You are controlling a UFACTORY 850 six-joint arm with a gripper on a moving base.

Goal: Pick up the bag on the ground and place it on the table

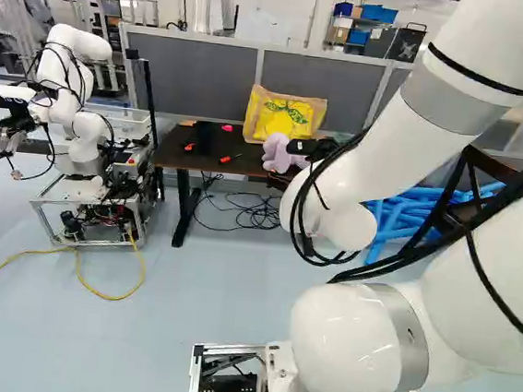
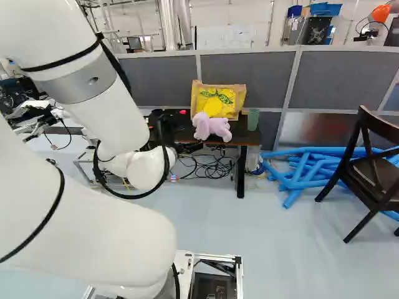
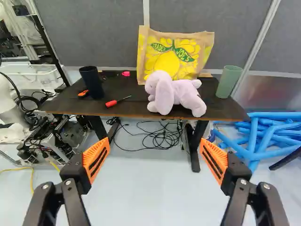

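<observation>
Gripper (image 3: 154,141), nearest the camera, has its fingers wide apart and empty, consistent with nothing needing carriage, since the yellow bag (image 3: 176,59) stands upright on the table (image 3: 66,101) at twelve o'clock from it, behind the plush rabbit (image 3: 178,92), apparently where the task wants it.

White arm (image 1: 464,114), bent, its wrist (image 1: 335,198) behind the tool (image 1: 312,149), whose two orange-padded fingers (image 3: 96,160) stand wide apart, facing each other.

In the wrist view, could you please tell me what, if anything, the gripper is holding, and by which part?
The gripper holds nothing: its orange pads stand wide apart, and the yellow bag stands on the table.
</observation>
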